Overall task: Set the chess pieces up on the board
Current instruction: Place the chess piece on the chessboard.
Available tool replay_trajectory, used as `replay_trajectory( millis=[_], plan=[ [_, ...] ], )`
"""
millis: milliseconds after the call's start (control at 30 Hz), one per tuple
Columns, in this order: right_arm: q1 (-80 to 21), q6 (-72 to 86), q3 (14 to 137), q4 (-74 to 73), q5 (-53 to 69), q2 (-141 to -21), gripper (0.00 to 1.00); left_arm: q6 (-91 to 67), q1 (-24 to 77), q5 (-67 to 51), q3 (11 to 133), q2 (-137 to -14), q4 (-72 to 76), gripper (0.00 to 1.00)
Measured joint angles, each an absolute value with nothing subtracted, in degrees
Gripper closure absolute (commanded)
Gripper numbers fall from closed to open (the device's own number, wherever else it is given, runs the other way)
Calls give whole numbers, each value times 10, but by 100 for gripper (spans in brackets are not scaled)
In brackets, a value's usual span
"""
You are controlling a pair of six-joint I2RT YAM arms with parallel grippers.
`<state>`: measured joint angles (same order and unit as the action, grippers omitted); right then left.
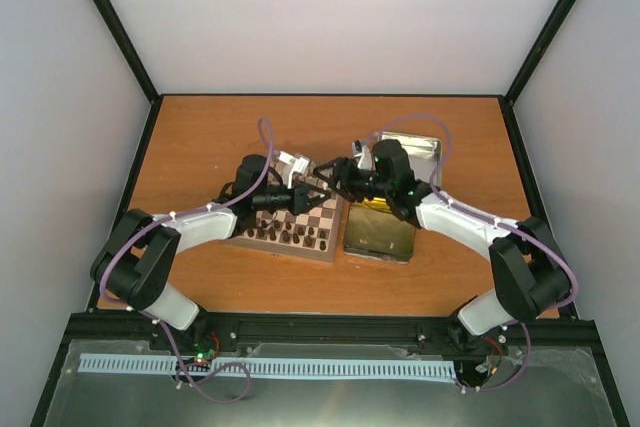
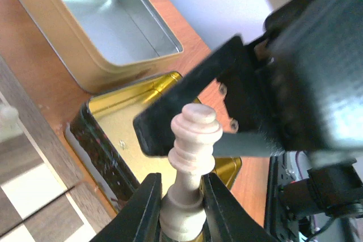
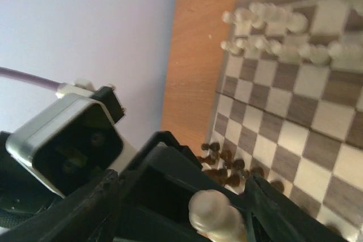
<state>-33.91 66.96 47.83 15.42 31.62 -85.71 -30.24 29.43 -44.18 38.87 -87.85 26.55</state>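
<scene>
Two pincers meet above the board (image 1: 318, 217), near its right edge. The left pincer (image 2: 181, 190) is clamped on the base of one cream chess piece (image 2: 193, 134). The right pincer (image 3: 184, 194) stands apart, its fingers either side of the piece's head. Other cream pieces (image 3: 272, 21) line one end of the board, dark pieces (image 3: 227, 168) the other. A gold tin (image 1: 380, 232) sits just beside the board. Open orange table (image 1: 220, 137) lies left and beyond, and white walls (image 1: 60, 97) enclose it.

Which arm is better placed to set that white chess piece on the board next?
Left. The left claw pinches the white piece by its base; the right claw stands open around it, and the board is close by.
</scene>
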Motion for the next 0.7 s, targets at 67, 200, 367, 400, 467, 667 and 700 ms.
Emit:
replay_trajectory(
  millis=[67,200,367,400,467,667,700],
  plan=[
    [-341,595,524,95,305,-857,40,-285,294,-439,403,-879,253,99],
    [-342,447,608,-34,276,-856,49,-257,294,-436,427,-879,243,99],
    [-342,315,651,-143,263,-856,56,-240,294,-432,428,-879,227,99],
    [-342,297,651,-161,263,-856,56,-239,294,-431,428,-879,226,99],
    [-342,270,651,-192,263,-856,56,-236,294,-430,428,-879,224,99],
    [-342,232,659,-233,263,-860,63,-233,294,-430,428,-879,223,99],
    [-342,230,662,-234,263,-863,64,-233,294,-429,428,-879,222,99]
  ],
)
